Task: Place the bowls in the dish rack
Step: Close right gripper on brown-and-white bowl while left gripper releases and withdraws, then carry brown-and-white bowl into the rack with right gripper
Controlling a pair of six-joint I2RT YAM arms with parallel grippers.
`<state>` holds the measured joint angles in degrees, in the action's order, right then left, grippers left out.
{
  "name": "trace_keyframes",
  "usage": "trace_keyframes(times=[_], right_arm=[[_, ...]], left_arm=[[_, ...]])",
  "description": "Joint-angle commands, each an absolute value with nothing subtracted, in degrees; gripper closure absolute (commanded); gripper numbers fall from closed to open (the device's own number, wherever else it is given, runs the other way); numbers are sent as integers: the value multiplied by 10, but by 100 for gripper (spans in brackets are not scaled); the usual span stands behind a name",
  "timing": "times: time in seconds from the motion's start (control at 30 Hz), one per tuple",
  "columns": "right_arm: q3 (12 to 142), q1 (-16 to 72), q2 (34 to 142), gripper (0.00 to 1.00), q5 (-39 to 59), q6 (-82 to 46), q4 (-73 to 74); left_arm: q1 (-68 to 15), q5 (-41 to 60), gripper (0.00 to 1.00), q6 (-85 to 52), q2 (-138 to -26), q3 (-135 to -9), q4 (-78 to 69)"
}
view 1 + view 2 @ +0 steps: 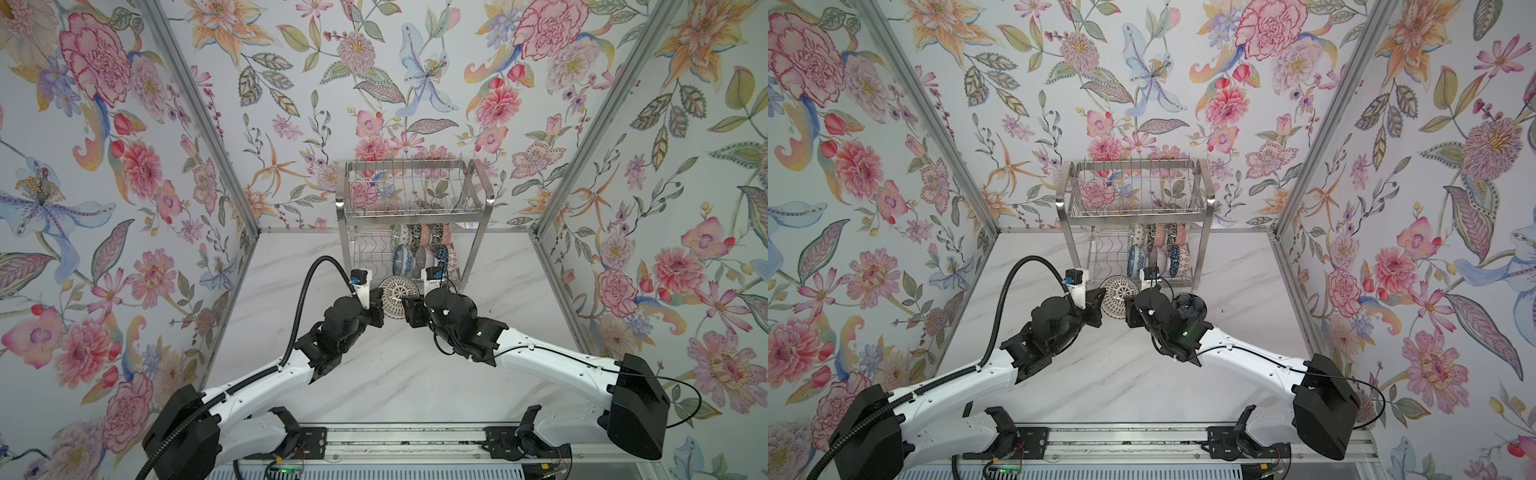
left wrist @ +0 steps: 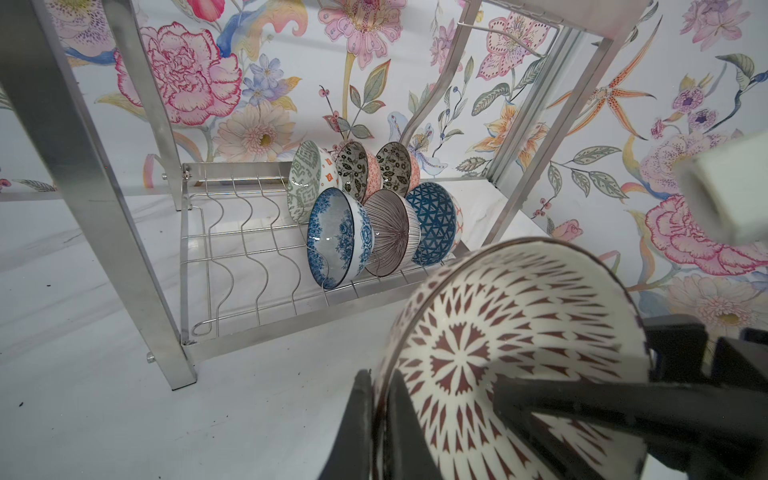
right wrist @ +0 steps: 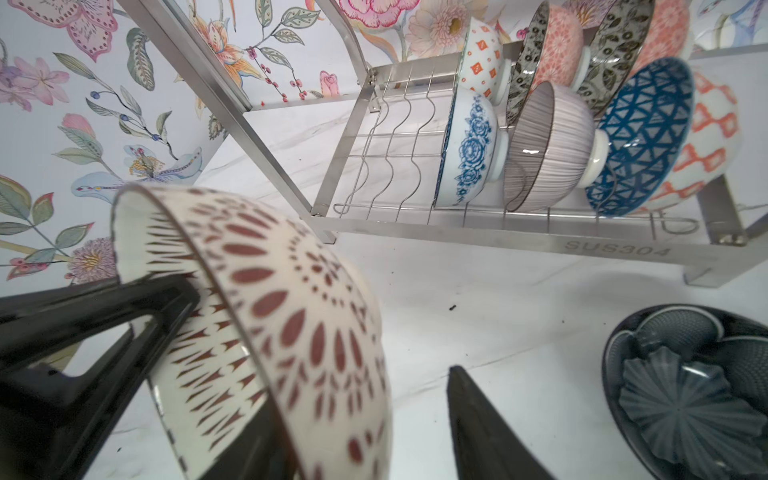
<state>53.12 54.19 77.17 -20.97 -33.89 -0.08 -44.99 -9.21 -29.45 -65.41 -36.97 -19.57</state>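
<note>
A cream bowl with a red-brown petal pattern (image 1: 398, 297) (image 1: 1119, 297) hangs tilted on its side above the table, just in front of the dish rack (image 1: 415, 218) (image 1: 1133, 218). My left gripper (image 2: 379, 374) (image 1: 379, 309) is shut on this bowl's rim (image 2: 519, 353). My right gripper (image 3: 365, 399) (image 1: 411, 311) straddles the opposite rim of the bowl (image 3: 291, 311). One of its fingers is inside the bowl. The other finger (image 3: 461, 386) is outside, with a gap to the wall, so the gripper is open. Several patterned bowls (image 2: 365, 216) (image 3: 582, 137) stand on edge in the rack's lower tier.
A dark grey-blue petal-patterned bowl (image 3: 685, 390) (image 1: 1190, 305) sits upright on the marble table beside my right gripper. The left part of the lower tier shows bare wavy wires (image 2: 249, 249) (image 3: 395, 145). The rack's flat legs (image 2: 137, 249) stand close to the left arm.
</note>
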Motion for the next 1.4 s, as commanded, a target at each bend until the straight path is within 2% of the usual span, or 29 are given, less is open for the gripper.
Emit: trace_keyframes(times=[0.0, 0.13, 0.23, 0.27, 0.3, 0.37, 0.4, 0.43, 0.67, 0.87, 1.03, 1.37], right_arm=[[525, 550, 774, 66, -238, -352, 30], [529, 550, 774, 100, -249, -344, 20], [529, 550, 768, 100, -253, -337, 12], [529, 549, 766, 100, -256, -334, 7], [529, 550, 762, 100, -259, -331, 3], [529, 550, 753, 100, -269, -323, -8], [529, 551, 748, 100, -274, -319, -15], [528, 551, 742, 100, -280, -314, -20], [529, 550, 706, 100, -316, -282, -60], [553, 541, 726, 100, -330, -243, -79], [605, 535, 793, 100, -360, -175, -83], [745, 491, 964, 100, -373, -79, -85]], left_arm=[[-459, -83, 100, -309, -630, -366, -246], [-461, -65, 100, -311, -623, -358, -249], [-460, -62, 100, -310, -616, -359, -230], [-461, -63, 89, -308, -611, -360, -220], [-459, -65, 70, -304, -606, -362, -206], [-460, -78, 21, -295, -592, -368, -166], [-460, -86, 4, -289, -585, -373, -143], [-458, -95, 1, -280, -577, -380, -113], [-429, -135, 1, -211, -544, -445, 91], [-342, -91, 1, -166, -528, -465, 141], [-263, -35, 1, -144, -541, -465, 124], [-185, 23, 1, -115, -573, -471, 112]])
